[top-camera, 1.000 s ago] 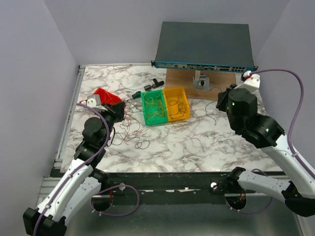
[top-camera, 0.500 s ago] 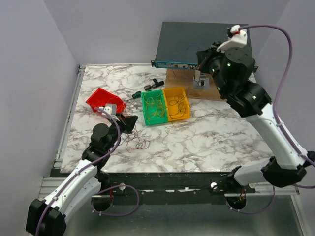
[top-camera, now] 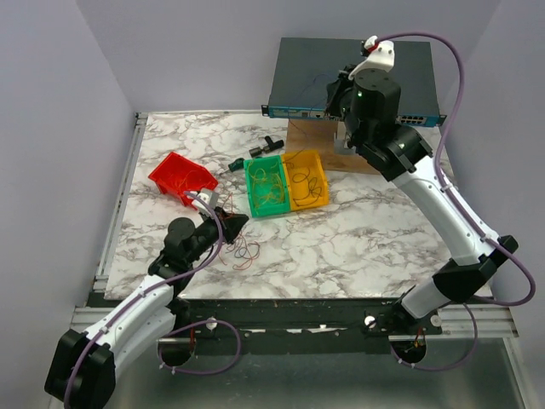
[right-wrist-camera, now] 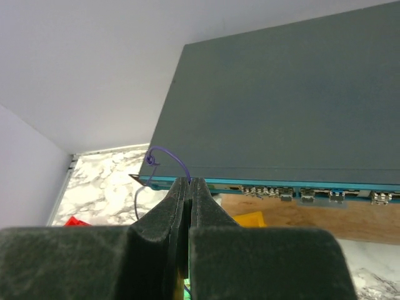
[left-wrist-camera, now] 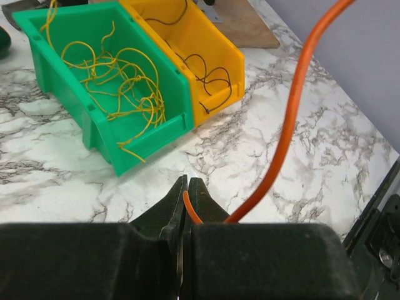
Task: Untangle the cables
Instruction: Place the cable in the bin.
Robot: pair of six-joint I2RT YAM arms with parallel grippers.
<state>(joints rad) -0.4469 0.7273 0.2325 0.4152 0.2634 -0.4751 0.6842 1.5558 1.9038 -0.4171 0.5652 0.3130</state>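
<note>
Each claw clamps one cable.
The left claw [left-wrist-camera: 187,182] nips the orange cable [left-wrist-camera: 289,125]; the right claw [right-wrist-camera: 189,182] holds the purple cable [right-wrist-camera: 170,152] high, probably to separate strands.

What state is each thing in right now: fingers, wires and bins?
Left fingers, shut on the orange wire.
Right fingers, shut on the purple wire, held up in front of the network switch.
Green bin, upright, holding yellow wires.
Yellow bin, upright, holding dark wires.
Red bin, contents cannot be told.
Loose wires, tangled on the table.
</note>
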